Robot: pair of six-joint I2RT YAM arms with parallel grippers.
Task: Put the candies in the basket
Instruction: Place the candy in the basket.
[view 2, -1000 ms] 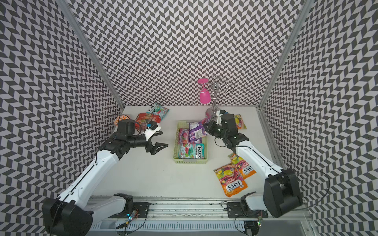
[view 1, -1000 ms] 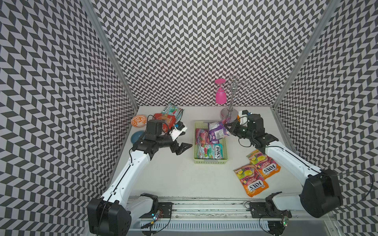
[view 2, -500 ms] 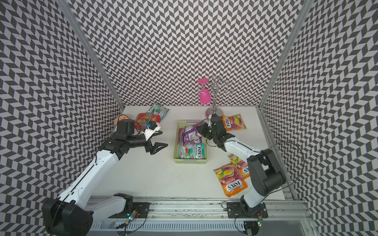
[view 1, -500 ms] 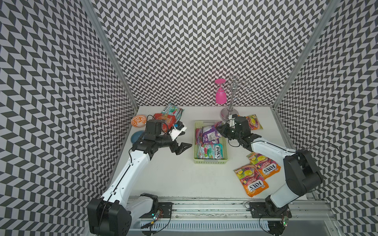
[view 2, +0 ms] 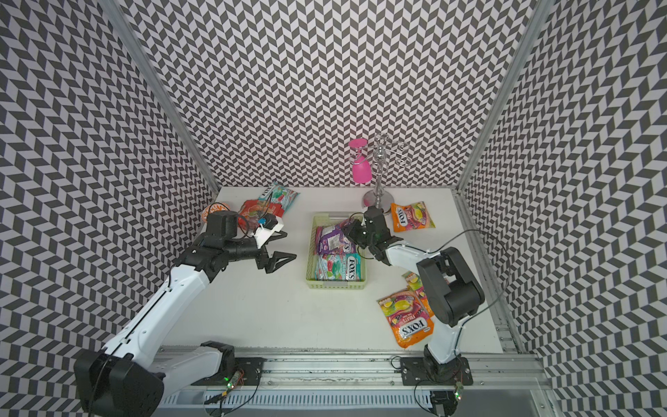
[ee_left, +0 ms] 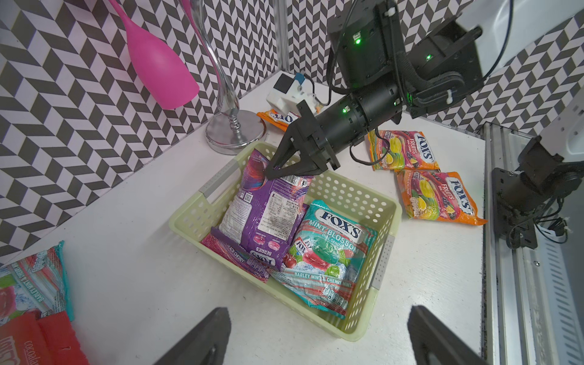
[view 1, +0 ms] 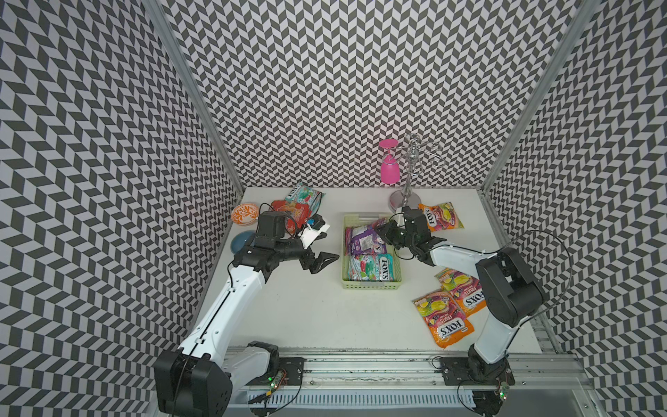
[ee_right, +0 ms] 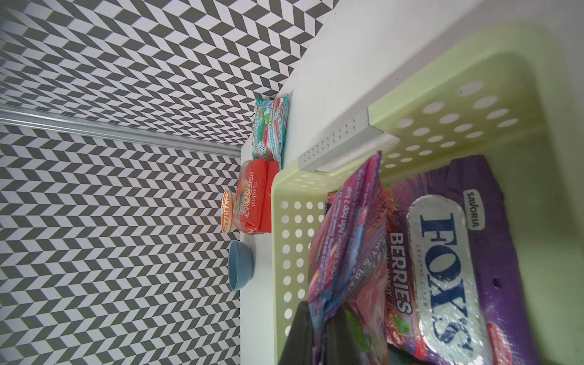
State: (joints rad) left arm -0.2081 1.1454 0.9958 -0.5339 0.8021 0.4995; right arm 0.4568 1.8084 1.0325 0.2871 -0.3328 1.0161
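**Right gripper** [ee_left: 275, 172]: jaws closed on the far edge of a purple bag [ee_left: 265, 208], above the far end of the basket [ee_left: 347, 192]. The bag's near end rests on the other bags inside.

**Left gripper** [view 1: 326, 247]: jaws spread wide, nothing held, hovering just left of the basket.

**Basket:** mid-table, with a teal bag [ee_left: 328, 249] lying in its near half.

**Outside the basket:**
- A lone orange bag [view 1: 442, 216] lies far right.
- A pair of orange bags [view 1: 444, 317] lies near right, overlapping.
- A second teal bag [view 1: 301, 193] and a red bag [view 1: 288, 211] lie far left, near an orange bowl [view 1: 245, 213] and a blue bowl [view 1: 243, 240].
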